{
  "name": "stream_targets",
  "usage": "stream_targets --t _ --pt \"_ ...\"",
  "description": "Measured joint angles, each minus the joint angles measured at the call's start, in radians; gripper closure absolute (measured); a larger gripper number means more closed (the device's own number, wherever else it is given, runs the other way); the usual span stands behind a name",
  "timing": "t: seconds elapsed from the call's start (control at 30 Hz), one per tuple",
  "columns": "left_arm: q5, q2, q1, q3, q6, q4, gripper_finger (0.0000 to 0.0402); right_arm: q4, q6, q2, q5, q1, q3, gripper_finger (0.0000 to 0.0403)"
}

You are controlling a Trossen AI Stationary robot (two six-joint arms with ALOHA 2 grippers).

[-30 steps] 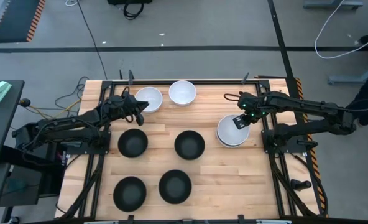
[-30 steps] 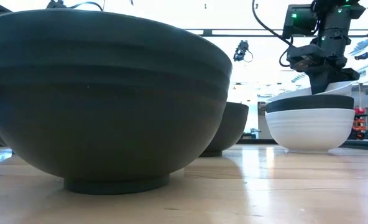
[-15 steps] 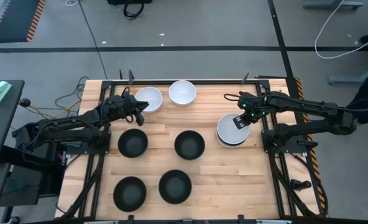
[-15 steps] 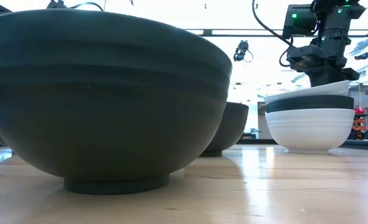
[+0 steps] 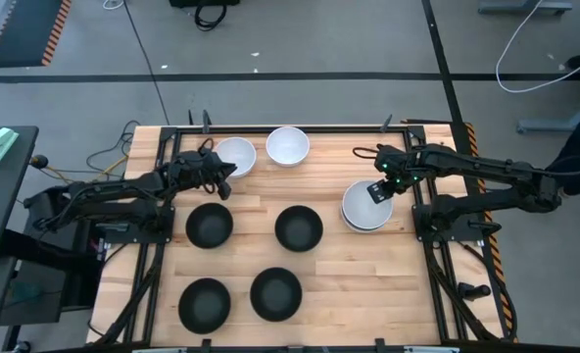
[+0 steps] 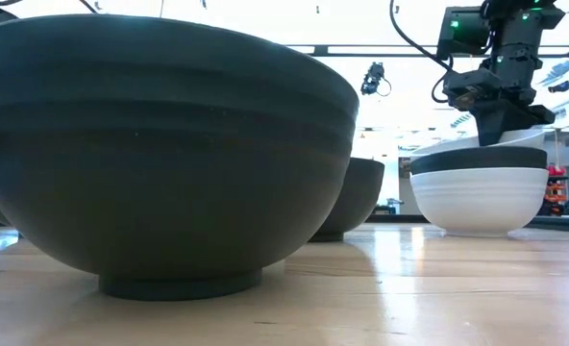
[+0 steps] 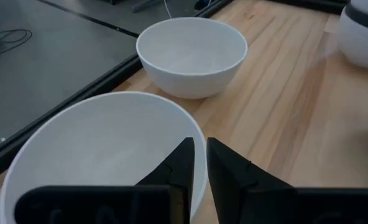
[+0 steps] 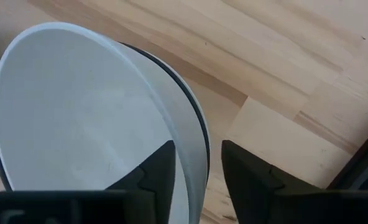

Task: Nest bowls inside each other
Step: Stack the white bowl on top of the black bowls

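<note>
right claw [image 5: 378, 192] | right-centre of frame, opening around white bowl [image 8: 84, 118] rim, tilted for seating into stack [image 6: 479, 192] | left claw [image 5: 227, 169] | upper left, above second white bowl [image 7: 103, 155], nearly shut and empty

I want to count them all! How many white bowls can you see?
4: two white bowls at the table's far edge, and two in the stack on the right, its top bowl and bottom bowl. More could hide inside the stack.

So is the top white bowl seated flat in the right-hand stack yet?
No. The top white bowl sits tilted over the black bowl, rim between the right gripper fingers.
</note>
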Motion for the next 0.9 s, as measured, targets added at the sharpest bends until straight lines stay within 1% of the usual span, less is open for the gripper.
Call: stream_targets --t 0.13,0.23,0.37,0.5,0.57,0.7,0.8,0.9 --pt "0.000 0.034 0.000 0.000 0.000 0.055 0.0351 -0.017 -0.008 0.000 0.001 0.000 0.006 0.0241" --pt "0.000 0.049 0.000 0.000 0.000 0.073 0.0350 -0.069 -0.007 0.000 0.031 0.002 0.044 0.0239" --pt "0.000 0.054 0.007 0.000 0.000 0.074 0.0350 -0.123 0.023 0.000 0.095 0.034 0.136 0.0252" --pt "0.000 0.054 0.049 0.007 0.000 0.061 0.0349 -0.127 0.056 0.011 0.101 0.079 0.185 0.0273" --pt "-0.002 0.055 0.076 0.040 0.001 -0.025 0.0349 -0.151 0.077 0.031 0.101 0.093 0.188 0.0286" --pt "-0.051 0.106 0.113 0.152 0.010 -0.232 0.0349 -0.166 0.080 0.095 0.114 0.096 0.187 0.0311" --pt "-0.052 0.163 0.114 0.261 0.046 -0.332 0.0349 -0.158 0.073 0.139 0.119 0.095 0.187 0.0323" --pt "-0.062 0.253 0.110 0.375 0.063 -0.526 0.0351 -0.172 0.067 0.168 0.111 0.095 0.186 0.0328"
